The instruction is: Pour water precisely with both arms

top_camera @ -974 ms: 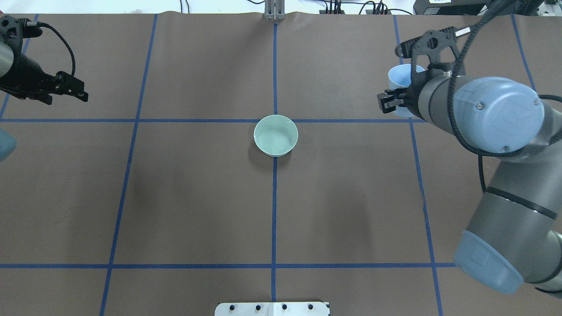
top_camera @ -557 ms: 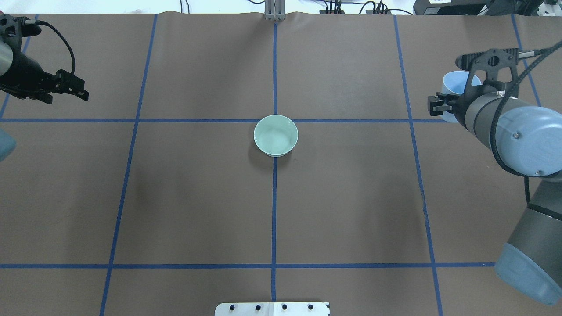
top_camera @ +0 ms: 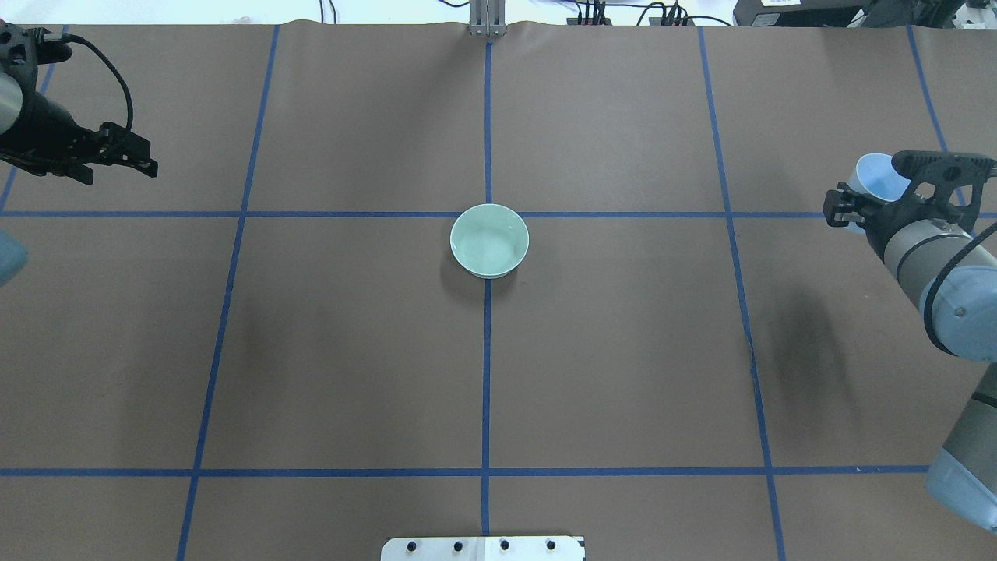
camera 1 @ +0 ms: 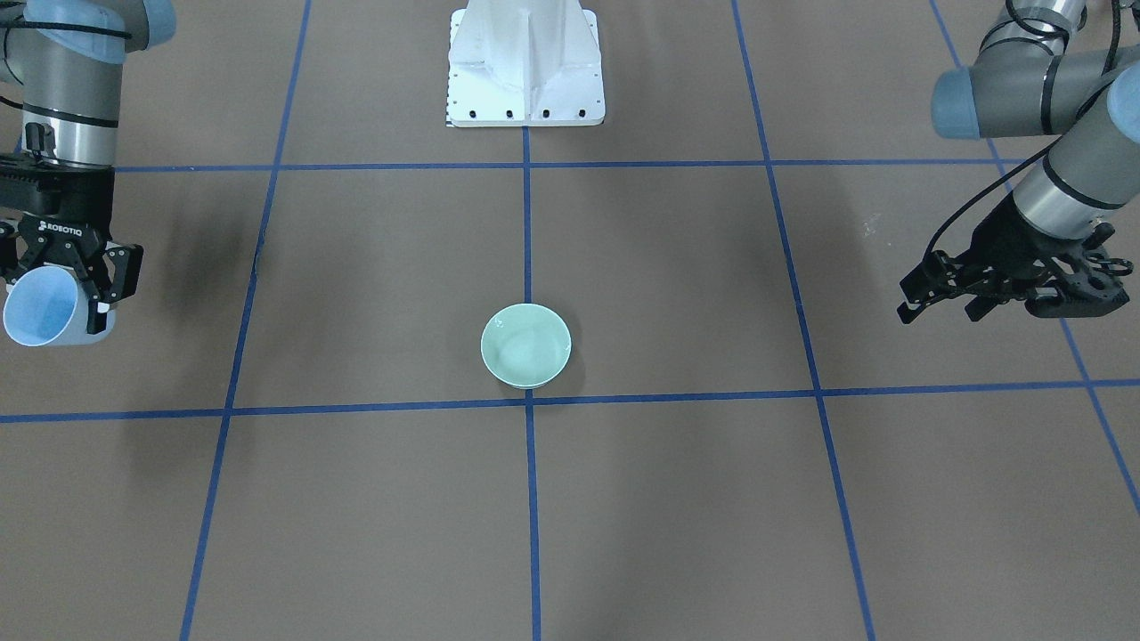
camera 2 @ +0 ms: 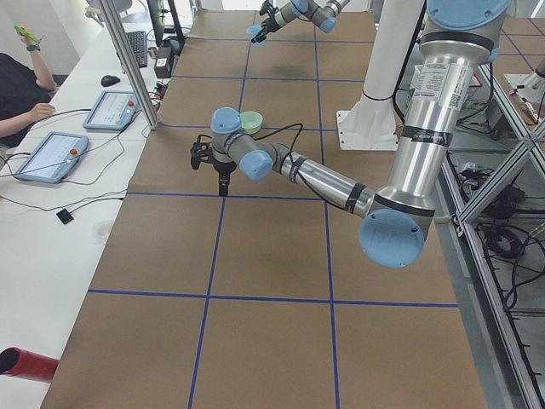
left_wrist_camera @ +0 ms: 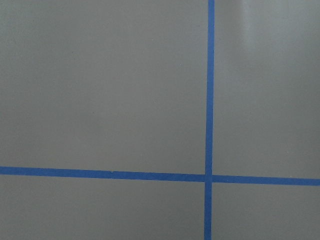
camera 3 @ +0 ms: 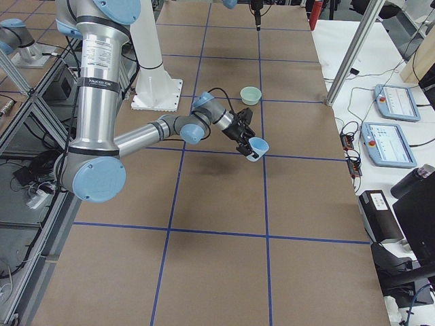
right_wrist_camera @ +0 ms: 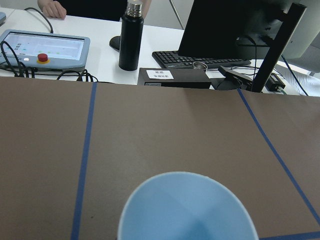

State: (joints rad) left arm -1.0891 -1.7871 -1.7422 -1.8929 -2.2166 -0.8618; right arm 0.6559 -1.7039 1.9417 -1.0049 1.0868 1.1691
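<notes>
Brown paper crossed by blue tape lines covers the table (top_camera: 350,351), with a pale green bowl (top_camera: 489,241) standing at its middle. At the table's right side the right gripper (camera 1: 67,294) has its fingers clamped on a light blue cup (camera 1: 44,313), held off the surface. Far across, the left gripper (camera 1: 922,298) hangs empty, fingers wide open.

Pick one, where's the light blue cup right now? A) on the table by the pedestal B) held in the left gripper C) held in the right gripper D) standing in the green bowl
C: the right gripper is shut on the light blue cup, far from the green bowl.
</notes>
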